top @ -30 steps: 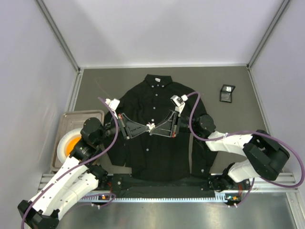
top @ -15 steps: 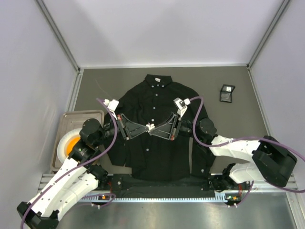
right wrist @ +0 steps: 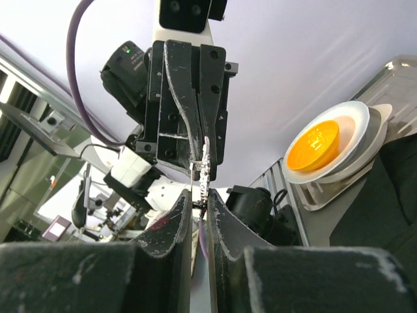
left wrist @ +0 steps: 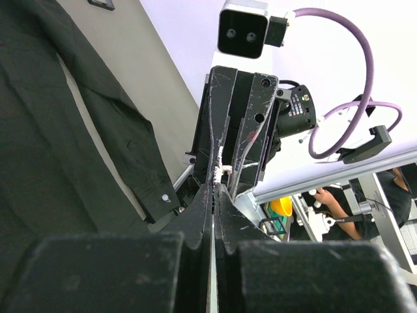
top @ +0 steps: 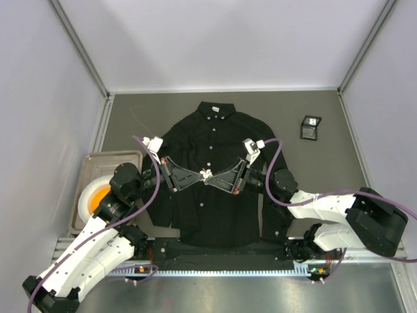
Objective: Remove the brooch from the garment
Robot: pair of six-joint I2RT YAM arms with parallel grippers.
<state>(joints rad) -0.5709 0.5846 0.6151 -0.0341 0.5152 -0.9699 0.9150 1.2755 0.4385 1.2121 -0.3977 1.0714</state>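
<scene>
The black garment [top: 215, 208] lies flat mid-table, collar away from me; it also shows in the left wrist view [left wrist: 52, 143]. My two grippers meet tip to tip above its chest. The small white brooch [top: 206, 173] sits between them. In the right wrist view the brooch [right wrist: 206, 166] stands edge-on: its lower end is pinched between my right gripper [right wrist: 199, 195] jaws, its upper end in my left gripper [right wrist: 199, 149]. In the left wrist view my left gripper [left wrist: 214, 190] is shut, with the brooch [left wrist: 222, 171] just past its tips. I cannot tell whether cloth still hangs on it.
A small black square box [top: 311, 128] lies at the back right. A metal tray [top: 111, 160] at the left holds a white plate with an orange bowl [top: 98, 195], also in the right wrist view [right wrist: 319, 145]. Grey walls enclose the table.
The right arm's wrist has swung a little right and toward me. Both grippers' tips stay together at the brooch. The left arm has barely moved.
</scene>
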